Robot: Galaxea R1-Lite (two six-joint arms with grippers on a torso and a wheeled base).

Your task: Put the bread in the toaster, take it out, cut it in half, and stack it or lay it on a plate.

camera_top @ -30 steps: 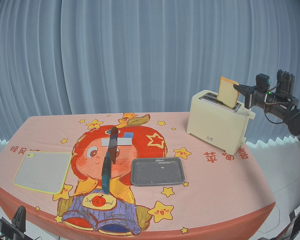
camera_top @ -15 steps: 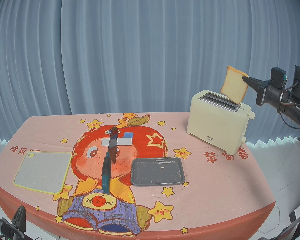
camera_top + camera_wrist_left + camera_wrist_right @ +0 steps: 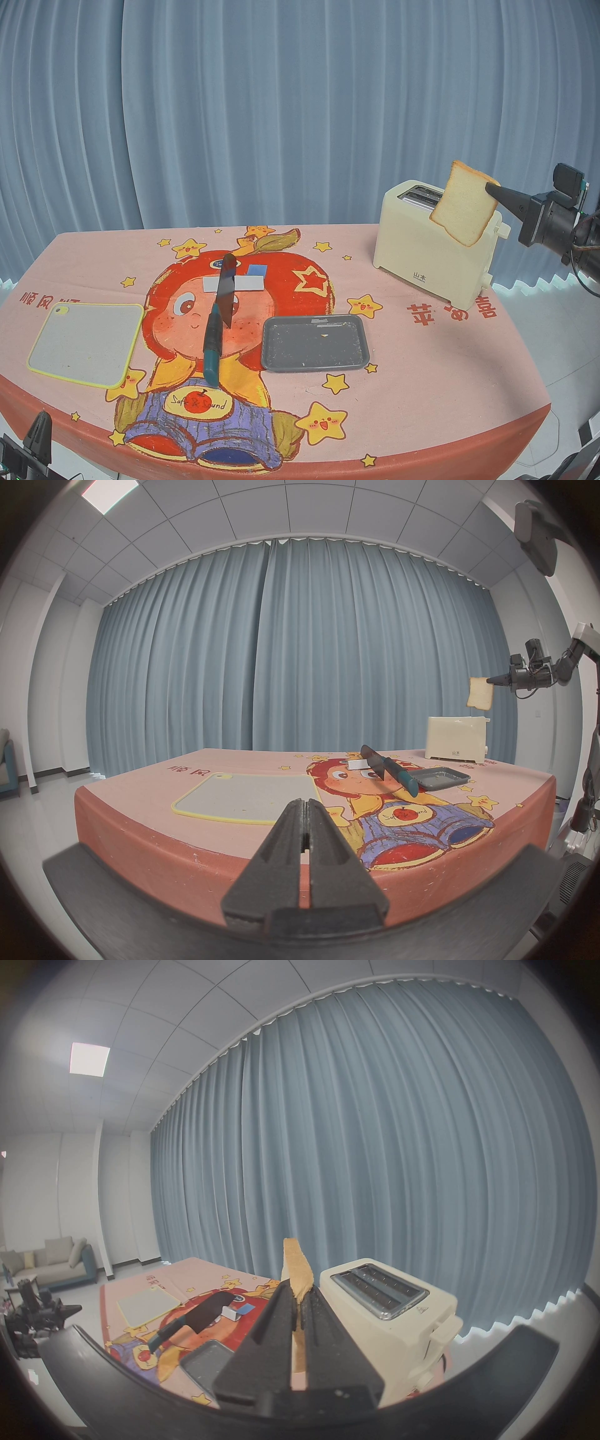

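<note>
Right now the bread (image 3: 465, 203) is up in the air, pinched at its top corner by the right gripper (image 3: 494, 187), which is squeezed tight on it. Seen from the left wrist, the slice hangs above the toaster (image 3: 431, 250) with a gap of air under it, so the two do not touch. The toaster stands at the far right of the table (image 3: 437, 375), close to the edge there.

Between the toaster and the grey tray (image 3: 314, 342) is a wide patch of bare cloth. The tray lies flat near the middle of the table. Just to its left is the knife (image 3: 215, 325), its blade propped up on a small block (image 3: 240, 282) and its handle end down on the cloth. The cutting board (image 3: 84, 342) lies well apart from them, near the left edge of the table, with nothing on it.

The left gripper (image 3: 305, 830) sits low, out past the near edge of the table (its two fingers are pressed together and hold nothing).

In the head view the bread covers part of the toaster's top, and the right arm is cut off by the side of the picture. In the right wrist view the fingers hide the lower part of the slice. A few tiny specks lie in the tray, too small to tell what they are.
</note>
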